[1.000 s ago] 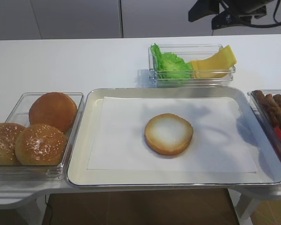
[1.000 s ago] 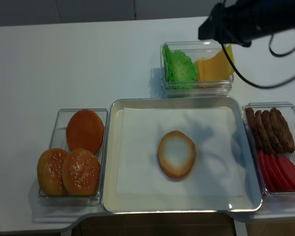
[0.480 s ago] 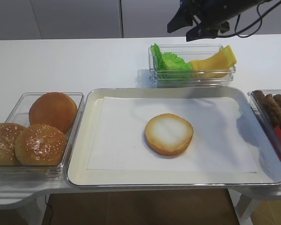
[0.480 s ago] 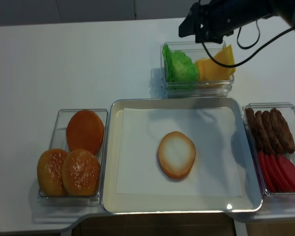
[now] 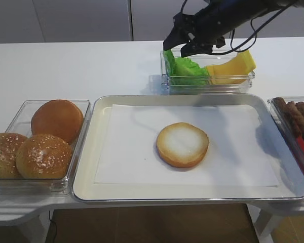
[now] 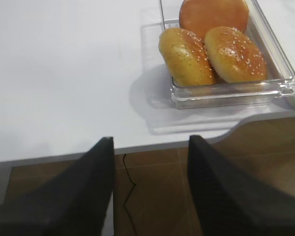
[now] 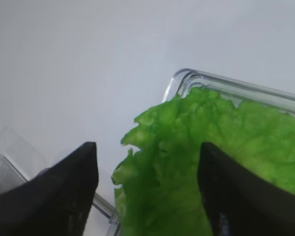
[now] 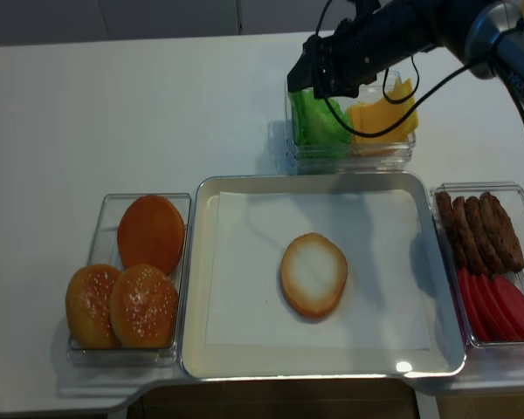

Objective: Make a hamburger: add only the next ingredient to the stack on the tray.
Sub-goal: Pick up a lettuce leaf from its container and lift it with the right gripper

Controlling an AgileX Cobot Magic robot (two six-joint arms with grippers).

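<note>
Right tool (image 5: 181, 44) hangs over the left end of the clear container (image 5: 243, 81) at the far side of the white desk (image 5: 66, 71). Jaws stand apart, nothing between them; in the right wrist view the two dark fingers (image 7: 64, 191) straddle the lettuce leaf (image 7: 187, 162) from above, whether touching it I cannot tell.

Lettuce leaf (image 5: 185, 68) lies in that container's left part, ruffled edge up against the corner wall. Yellow cheese slices (image 5: 233, 68) fill the right part, just beside it.

Bun bottom half (image 5: 183, 144) sits cut face up, near the middle of the white paper sheet (image 5: 126, 152) lining the silver tray (image 5: 86, 177). Nothing lies on the bun.

Left of the tray: clear box (image 5: 20, 109) with three whole buns (image 5: 57, 119), two of them seeded. Right of the tray: brown patties (image 8: 480, 229) and red tomato slices (image 8: 498, 305) in another box.

Left tool (image 6: 150, 187): seen only in the left wrist view, jaws apart and empty, hanging over the desk edge near the bun box.
</note>
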